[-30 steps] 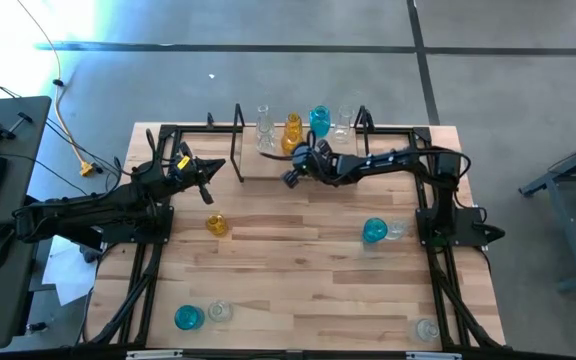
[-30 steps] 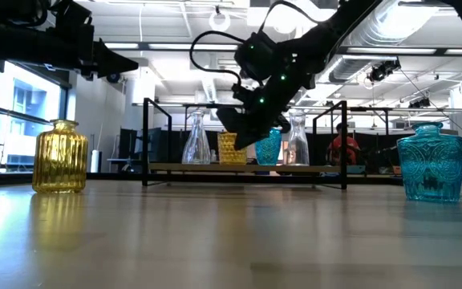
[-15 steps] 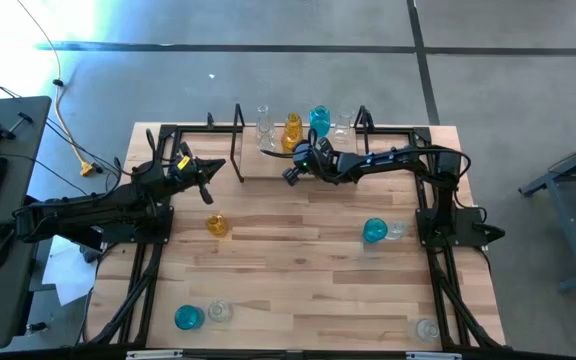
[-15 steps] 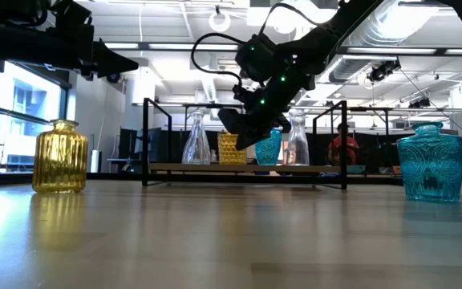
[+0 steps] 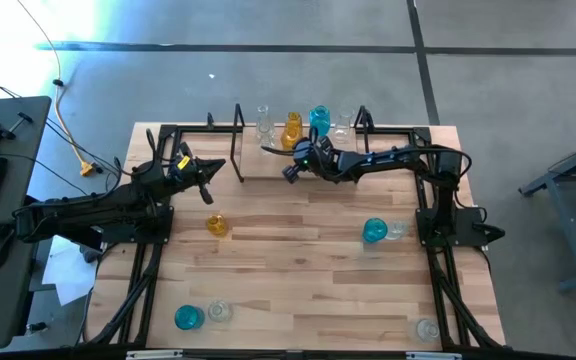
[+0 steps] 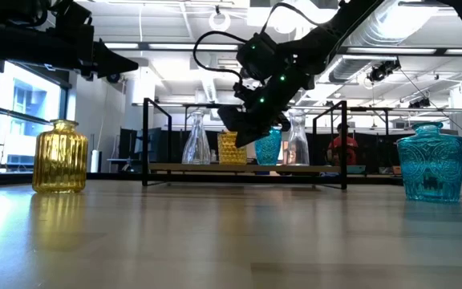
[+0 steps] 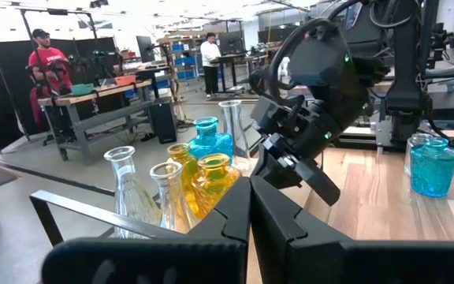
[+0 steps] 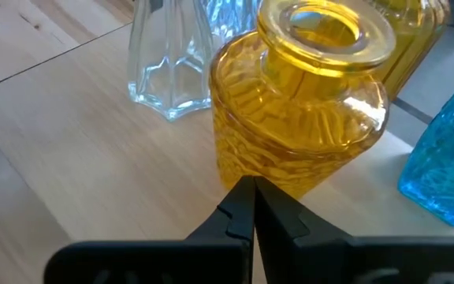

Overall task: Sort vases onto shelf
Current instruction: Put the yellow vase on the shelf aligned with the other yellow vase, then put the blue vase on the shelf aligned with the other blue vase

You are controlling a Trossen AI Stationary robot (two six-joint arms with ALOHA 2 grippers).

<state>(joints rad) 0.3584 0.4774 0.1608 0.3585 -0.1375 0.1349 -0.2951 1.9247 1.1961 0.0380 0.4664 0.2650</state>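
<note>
The right tool [image 5: 290, 172] hangs at the front edge of the small light wooden shelf in a thin black metal frame [image 5: 250, 165], which stands along the counter's [image 5: 298, 270] far edge. Its fingers are clenched together on nothing, tips just before a ribbed amber-yellow glass vase [image 8: 299, 102] that stands on the shelf board. Beside that vase on the shelf stand a clear glass vase [image 8: 168, 55] and a teal-blue glass vase [image 8: 448, 166]; a second clear one [image 5: 342, 124] stands nearer the shelf's right end.

The left tool [image 5: 208, 178] waits above the counter's left edge, clenched and empty.

Off the shelf, a yellow ribbed vase [image 5: 216, 225] stands left of the counter's middle, a teal vase [image 5: 374, 231] touching a clear one [image 5: 396, 229] toward the right edge, a teal-and-clear pair [image 5: 189, 318] by the near left corner, and one clear vase [image 5: 426, 328] by the near right corner.
</note>
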